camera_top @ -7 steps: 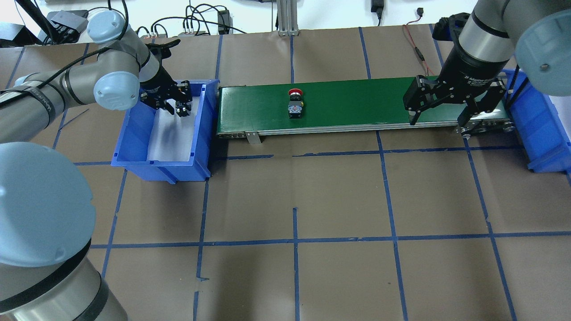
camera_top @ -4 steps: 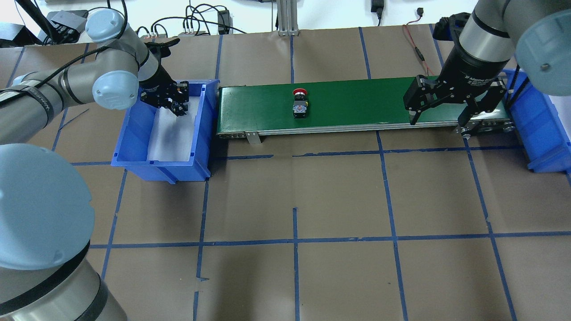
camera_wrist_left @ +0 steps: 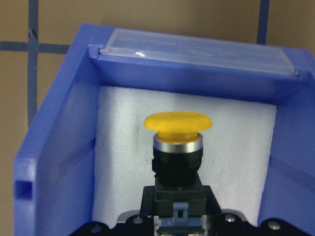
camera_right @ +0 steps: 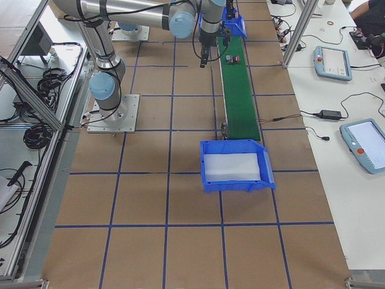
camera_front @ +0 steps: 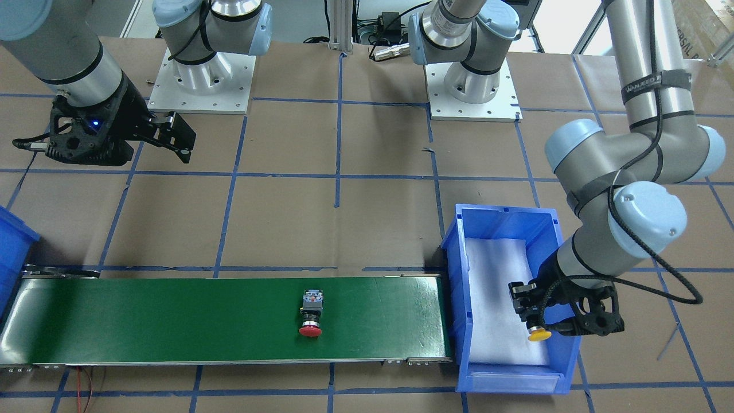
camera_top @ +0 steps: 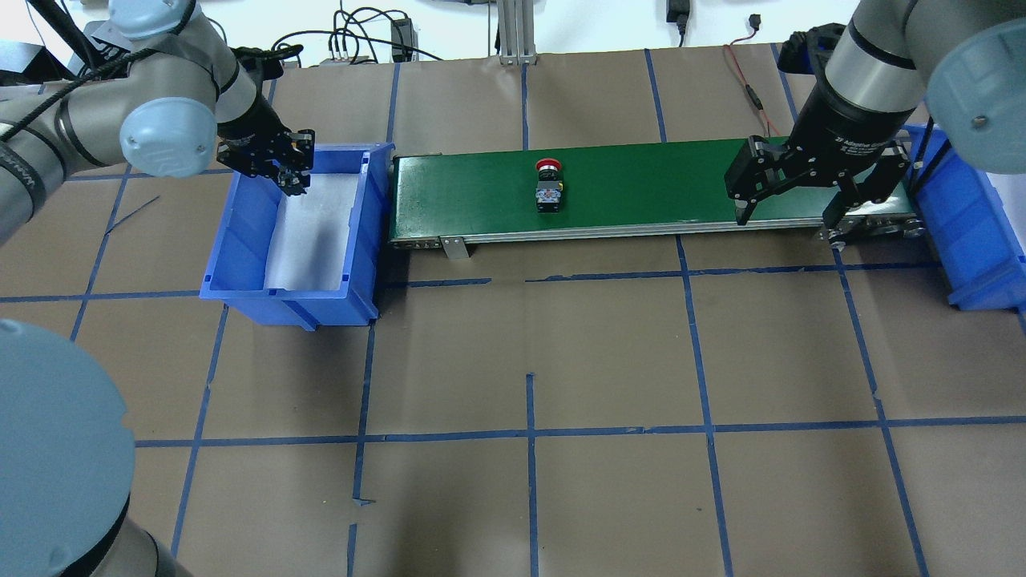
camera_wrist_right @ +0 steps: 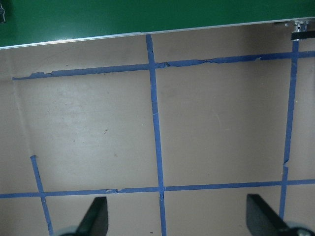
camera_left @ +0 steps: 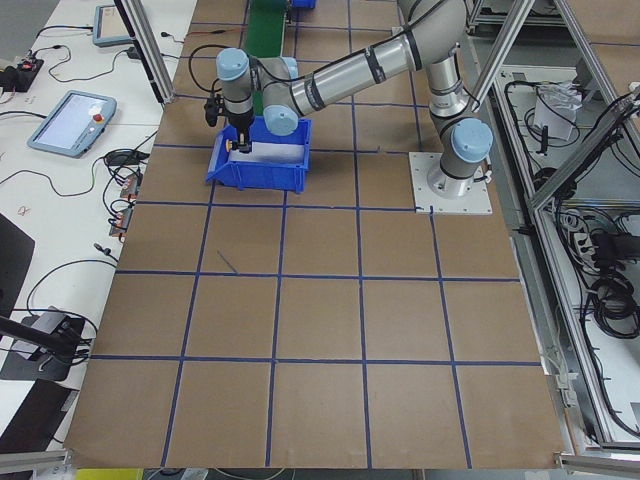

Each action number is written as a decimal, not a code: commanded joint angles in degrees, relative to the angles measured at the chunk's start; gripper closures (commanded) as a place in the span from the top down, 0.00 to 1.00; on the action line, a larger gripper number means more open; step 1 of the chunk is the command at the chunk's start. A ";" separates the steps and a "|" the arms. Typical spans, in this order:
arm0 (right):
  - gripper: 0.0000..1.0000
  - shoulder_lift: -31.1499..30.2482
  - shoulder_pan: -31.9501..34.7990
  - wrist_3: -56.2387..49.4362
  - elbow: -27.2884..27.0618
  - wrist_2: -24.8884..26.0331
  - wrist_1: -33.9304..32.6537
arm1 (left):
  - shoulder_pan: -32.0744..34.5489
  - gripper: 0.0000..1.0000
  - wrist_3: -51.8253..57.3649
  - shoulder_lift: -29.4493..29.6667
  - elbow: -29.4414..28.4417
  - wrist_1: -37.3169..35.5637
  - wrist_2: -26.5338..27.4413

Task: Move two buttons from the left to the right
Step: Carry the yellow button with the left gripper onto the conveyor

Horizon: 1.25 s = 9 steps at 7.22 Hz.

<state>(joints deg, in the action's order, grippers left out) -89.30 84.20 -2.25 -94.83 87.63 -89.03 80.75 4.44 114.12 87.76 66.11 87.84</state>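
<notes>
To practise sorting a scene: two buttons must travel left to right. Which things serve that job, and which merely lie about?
Job: yellow button in shut left gripper; red button on belt; left bin; right bin; open right gripper.
Lying about: cables; tablets.

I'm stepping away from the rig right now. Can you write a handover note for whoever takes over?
Left gripper: shut on the yellow button, over the left bin.
Right gripper: open and empty, above the bare table beside the belt.
Red button: lying mid-belt, untouched.
Done: red button out of the left bin.
Left: yellow button onto the belt, then presumably both into the right bin.
</notes>
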 commanded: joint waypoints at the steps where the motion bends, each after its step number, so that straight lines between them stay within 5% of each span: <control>1: 1.00 0.00 0.00 0.05 0.09 0.00 0.00 | 0.89 0.22 -4.50 -7.65 -0.13 8.91 -0.29; 5: 1.00 0.00 0.00 0.13 0.09 -0.09 0.00 | 10.38 0.22 -12.70 -10.68 -0.13 11.41 -2.67; 9: 1.00 -0.09 0.00 0.22 0.09 0.00 0.09 | 16.02 0.24 -13.67 -2.60 -0.31 0.80 -2.41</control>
<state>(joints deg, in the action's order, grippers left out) -89.31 84.21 -2.05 -94.76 87.62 -88.99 95.81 -8.88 109.21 87.52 70.15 85.45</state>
